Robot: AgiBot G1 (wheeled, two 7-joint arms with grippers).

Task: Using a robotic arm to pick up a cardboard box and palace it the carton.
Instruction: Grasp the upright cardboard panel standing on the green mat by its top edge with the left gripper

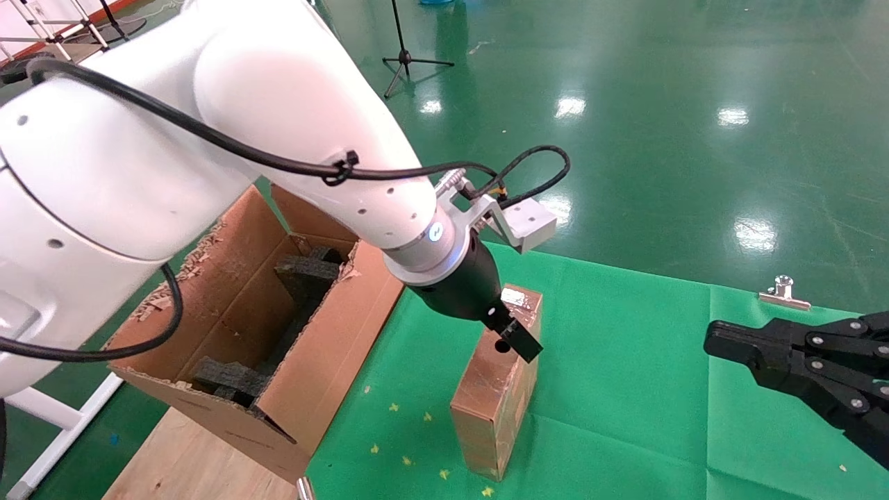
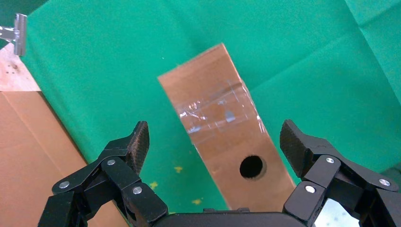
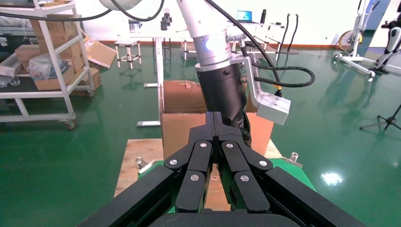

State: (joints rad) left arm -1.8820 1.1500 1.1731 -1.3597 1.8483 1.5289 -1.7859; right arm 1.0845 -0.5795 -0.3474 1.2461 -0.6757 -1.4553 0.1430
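Your left gripper (image 2: 213, 142) is hanging with its fingers spread wide, one pad (image 2: 138, 142) on each flank of the cardboard box (image 2: 222, 127), neither one touching it. You are holding it straddled over the box's top face, directly beneath the palm, which looks like the right stance for a squeeze across the narrow width: the spread is leaving clearance on both sides so the pads can drop past the edges before closing.

The cardboard box is standing on the green cloth (image 1: 625, 361) just under the robotic arm (image 1: 458, 278), resting on one long narrow side. Its long axis is running level along the cloth, with the top face flat. The face with the round hole (image 2: 251, 166) is turned up at the wrist camera, close under the palm, and the band of shiny tape (image 2: 220, 111) is crossing that face farther out. Since the box is standing on a narrow side, you are probably wanting the pads square to its two long side faces, or it may twist as you close.

Beyond the gripper, on its left side, the carton (image 1: 333, 361) is sitting open with ragged flaps and black foam (image 1: 305, 278) inside, near the box.

Your right gripper (image 1: 715, 344) is parked well off to the other side, its fingers pressed together.
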